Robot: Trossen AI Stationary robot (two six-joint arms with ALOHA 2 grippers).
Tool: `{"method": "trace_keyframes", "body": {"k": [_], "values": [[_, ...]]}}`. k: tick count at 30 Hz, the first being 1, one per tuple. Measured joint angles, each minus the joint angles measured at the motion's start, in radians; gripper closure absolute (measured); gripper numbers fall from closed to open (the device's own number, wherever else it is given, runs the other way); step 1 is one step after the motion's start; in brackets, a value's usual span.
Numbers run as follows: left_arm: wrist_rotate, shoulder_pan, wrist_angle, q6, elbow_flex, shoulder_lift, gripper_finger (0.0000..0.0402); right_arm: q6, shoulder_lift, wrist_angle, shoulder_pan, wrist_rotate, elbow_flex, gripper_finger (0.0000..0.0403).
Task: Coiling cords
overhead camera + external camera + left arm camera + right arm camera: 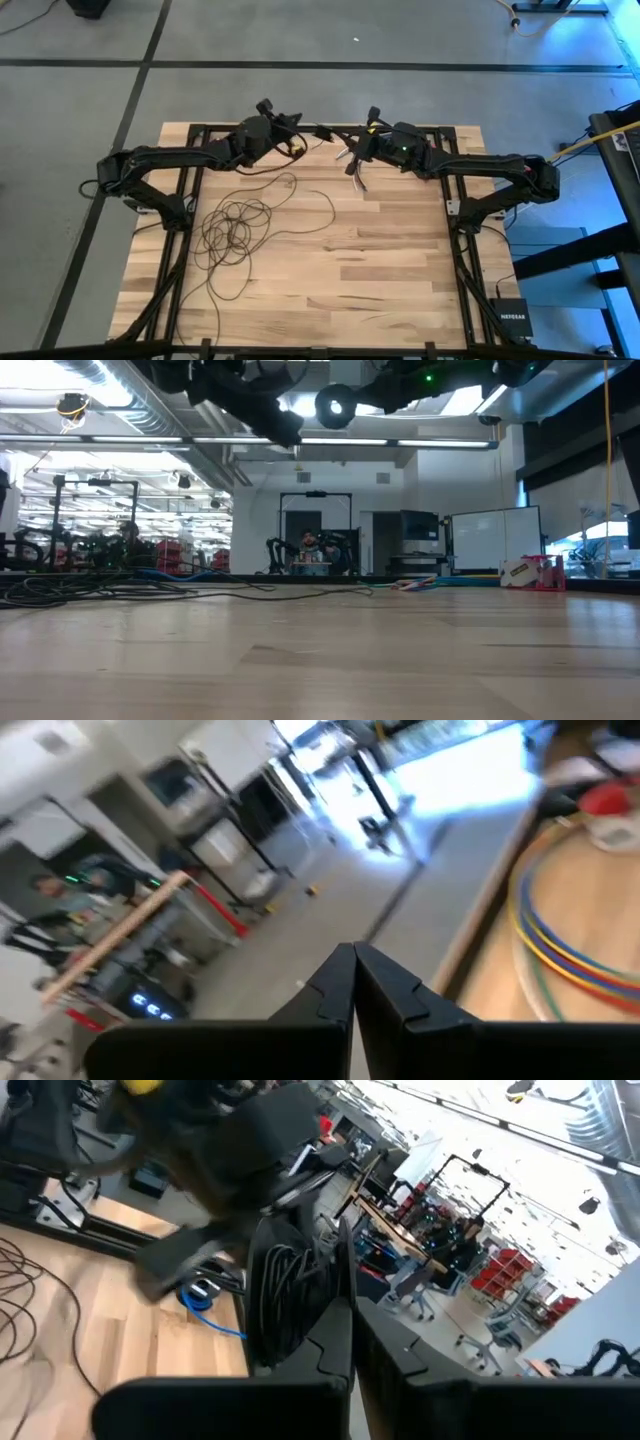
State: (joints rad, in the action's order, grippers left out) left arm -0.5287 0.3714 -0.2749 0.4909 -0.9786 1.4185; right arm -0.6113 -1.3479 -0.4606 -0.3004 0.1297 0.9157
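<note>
Cords (pixel 236 228) loose on table (pixel 380 270), both grippers shut, raised.

You see two matte black jointed arms. The left gripper (pixel 354 982) has wedge-shaped black fingers; the right gripper (pixel 350 1330) matches. A green indicator light (pixel 404 151) glows on the right arm's wrist housing.
</note>
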Motion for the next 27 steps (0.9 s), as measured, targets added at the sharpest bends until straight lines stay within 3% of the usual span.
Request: {"method": "trace_keyframes", "body": {"k": [9,12,19,27], "values": [[0.051,-0.004,0.093,-0.049,0.001,-0.005,0.0388,-0.003,0.000,-0.003,0.000,0.009,-0.001,0.0393],[0.100,-0.001,0.111,-0.069,0.001,-0.007,0.0352,-0.014,0.000,-0.003,0.000,0.009,-0.001,0.0393],[0.101,-0.029,0.118,-0.012,0.000,-0.021,0.0253,-0.022,-0.001,-0.002,0.000,0.015,-0.001,0.0393],[0.102,-0.098,0.129,0.071,-0.001,-0.071,0.0229,-0.022,-0.001,-0.004,-0.001,0.017,-0.002,0.0393]]}}
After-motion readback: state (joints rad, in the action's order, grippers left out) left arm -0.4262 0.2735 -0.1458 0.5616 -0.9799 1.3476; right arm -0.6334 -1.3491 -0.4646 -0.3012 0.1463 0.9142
